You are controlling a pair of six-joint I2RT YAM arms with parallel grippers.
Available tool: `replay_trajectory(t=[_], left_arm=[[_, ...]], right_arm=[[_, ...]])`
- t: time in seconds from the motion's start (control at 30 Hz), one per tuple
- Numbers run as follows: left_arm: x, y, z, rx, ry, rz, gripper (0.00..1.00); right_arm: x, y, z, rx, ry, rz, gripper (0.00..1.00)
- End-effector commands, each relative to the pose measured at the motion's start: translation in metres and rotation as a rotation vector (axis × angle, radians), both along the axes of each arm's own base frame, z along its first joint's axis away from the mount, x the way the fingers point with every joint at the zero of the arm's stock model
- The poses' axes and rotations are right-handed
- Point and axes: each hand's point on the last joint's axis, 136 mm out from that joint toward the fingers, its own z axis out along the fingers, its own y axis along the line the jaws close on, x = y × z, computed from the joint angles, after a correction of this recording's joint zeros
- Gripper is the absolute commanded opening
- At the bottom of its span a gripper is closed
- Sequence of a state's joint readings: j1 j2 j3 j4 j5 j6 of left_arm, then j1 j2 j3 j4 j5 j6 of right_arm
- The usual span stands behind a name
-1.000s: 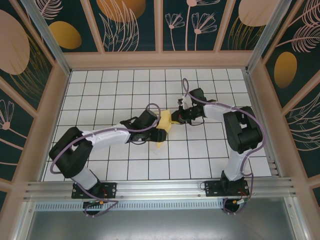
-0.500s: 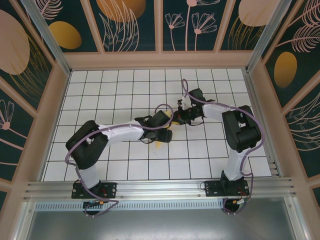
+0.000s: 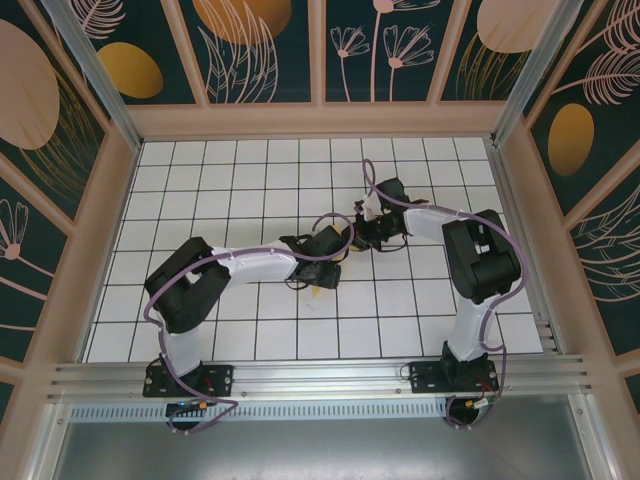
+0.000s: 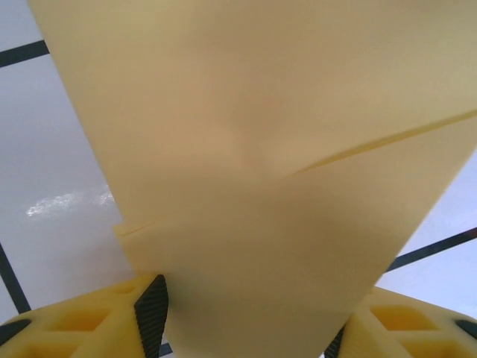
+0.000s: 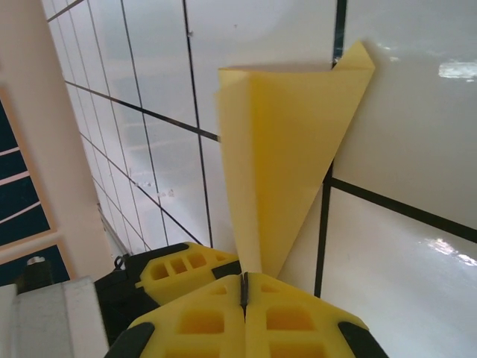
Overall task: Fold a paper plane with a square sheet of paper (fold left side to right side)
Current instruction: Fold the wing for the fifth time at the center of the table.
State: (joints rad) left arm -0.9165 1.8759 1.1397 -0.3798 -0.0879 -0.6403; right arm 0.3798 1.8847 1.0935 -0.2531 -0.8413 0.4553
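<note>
We see the thin yellow paper sheet (image 5: 279, 164), folded into a tapering wedge, at the middle of the white black-lined grid table (image 3: 200, 200), between the two arms. The right gripper (image 5: 243, 287) is pinched tight on its narrow end. The left gripper (image 4: 246, 298) has its yellow fingers (image 4: 82, 321) apart on either side of the sheet, and we cannot tell whether they press it.
</note>
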Motion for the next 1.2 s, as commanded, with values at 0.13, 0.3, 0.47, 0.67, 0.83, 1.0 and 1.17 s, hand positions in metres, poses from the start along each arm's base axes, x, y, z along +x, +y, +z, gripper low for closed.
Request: replay_trajectory(t=[0.13,0.3,0.47,0.67,0.83,1.0,1.17], left_arm=[[-0.002,-0.001,-0.006,0.026,0.015,-0.010,0.50],[-0.003,-0.002,-0.004,0.014,0.013,-0.011,0.44],[-0.003,-0.007,0.000,-0.022,0.013,-0.020,0.41],[-0.003,-0.010,-0.001,-0.060,0.033,-0.028,0.40],[0.000,-0.008,0.005,-0.168,0.054,-0.008,0.39],[0.000,-0.003,0.006,-0.274,0.091,0.009,0.38],[-0.004,0.001,0.000,-0.335,0.131,0.014,0.37]], right_arm=[[0.000,-0.001,-0.009,-0.040,0.039,-0.007,0.03],[0.005,-0.006,-0.004,-0.042,0.018,-0.022,0.08],[0.011,-0.018,0.004,-0.042,-0.023,-0.056,0.19],[0.018,-0.041,0.022,-0.038,-0.108,-0.119,0.38],[0.008,-0.051,0.018,-0.067,-0.118,-0.125,0.42],[-0.010,-0.043,0.008,-0.057,-0.114,-0.095,0.43],[-0.018,-0.028,0.000,-0.075,-0.122,-0.067,0.43]])
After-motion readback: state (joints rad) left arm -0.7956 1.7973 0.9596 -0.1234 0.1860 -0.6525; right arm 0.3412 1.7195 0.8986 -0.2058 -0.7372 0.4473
